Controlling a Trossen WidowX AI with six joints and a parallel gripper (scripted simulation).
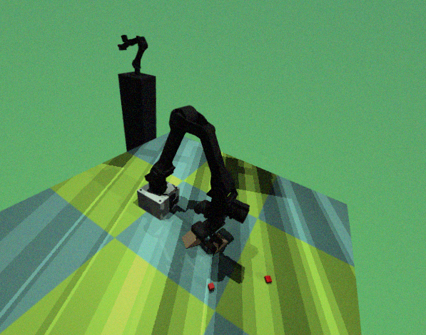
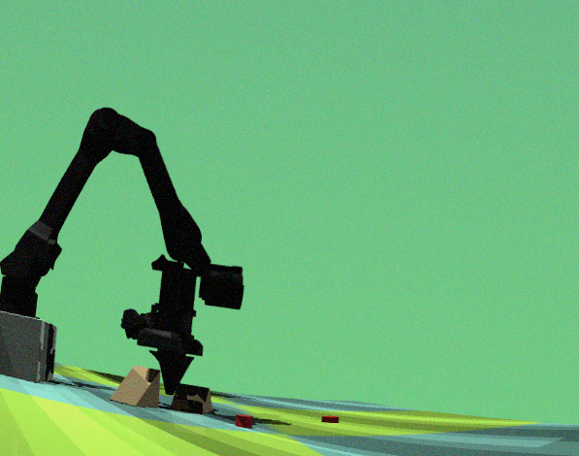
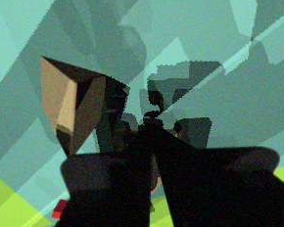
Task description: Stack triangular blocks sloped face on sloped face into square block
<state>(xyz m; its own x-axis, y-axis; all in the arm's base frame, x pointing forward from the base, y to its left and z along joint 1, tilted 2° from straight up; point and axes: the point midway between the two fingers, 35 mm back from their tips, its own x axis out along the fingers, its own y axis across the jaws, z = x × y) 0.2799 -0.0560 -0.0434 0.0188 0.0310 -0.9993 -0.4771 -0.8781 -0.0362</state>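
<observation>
One tan triangular block point(image 1: 190, 239) point(image 2: 136, 388) point(image 3: 51, 98) stands on the table on the base side of the gripper, with a sloping face visible. The other tan triangular block point(image 2: 197, 405) stands a little apart from it, on the far side of the fingers and mostly in shadow. In the wrist view the fingers hide most of it. My gripper point(image 2: 170, 391) point(image 3: 150, 127) is shut with nothing between its fingers. It points down, its tips low between the two blocks, close beside the shadowed one. I cannot tell whether the tips touch a block or the table.
Two small red cubes lie on the table: one point(image 1: 210, 286) point(image 2: 243, 421) out in front of the blocks, the other point(image 1: 267, 279) point(image 2: 330, 419) farther off. The arm's grey base point(image 1: 151, 205) point(image 2: 15, 343) stands behind the blocks. A dark pillar point(image 1: 140, 107) bearing a small arm stands beyond the table.
</observation>
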